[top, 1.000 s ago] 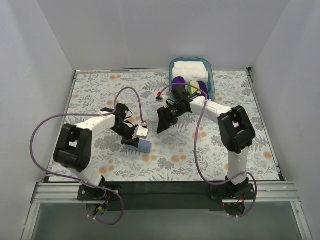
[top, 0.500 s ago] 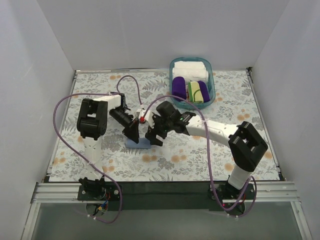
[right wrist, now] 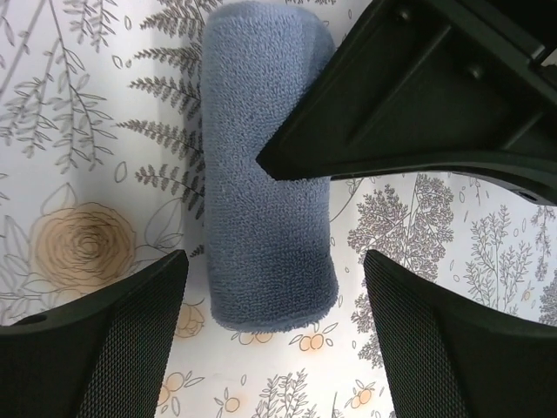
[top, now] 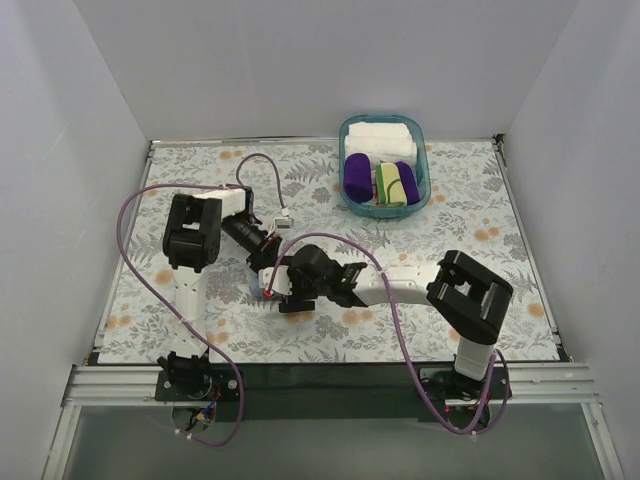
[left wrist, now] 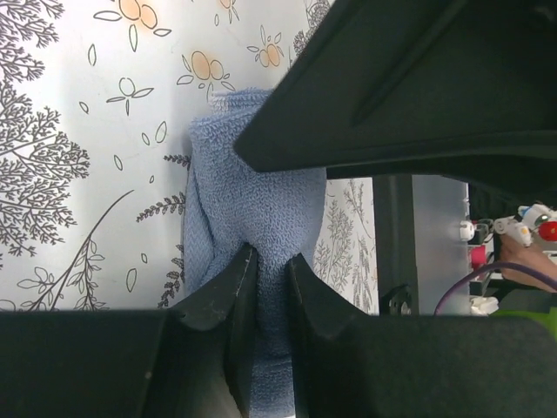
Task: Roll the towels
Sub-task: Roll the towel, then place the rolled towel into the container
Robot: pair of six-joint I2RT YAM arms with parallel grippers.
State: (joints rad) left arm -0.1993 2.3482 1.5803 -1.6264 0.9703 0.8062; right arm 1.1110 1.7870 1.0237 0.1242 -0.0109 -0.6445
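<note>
The light blue towel (right wrist: 261,174) lies rolled into a short cylinder on the flowered table (top: 190,180). In the left wrist view my left gripper (left wrist: 271,261) is shut on a fold at one end of the blue towel (left wrist: 248,192). My right gripper (right wrist: 274,261) hovers over the roll's other end, open, one finger on each side and neither touching it. From above, only a sliver of the blue towel (top: 259,291) shows under the right gripper (top: 282,294), with the left gripper (top: 265,268) just behind. The yellow-green towel (top: 393,183) sits rolled in the basket.
A teal basket (top: 343,140) at the back right holds white folded towels (top: 380,135) and purple rolls (top: 357,170). Purple cables loop off both arms. White walls enclose the table on three sides.
My right arm swung from near the basket to the left and toward the front, over the blue roll, its jaws wider. The left arm turned its wrist while keeping hold of the towel.
</note>
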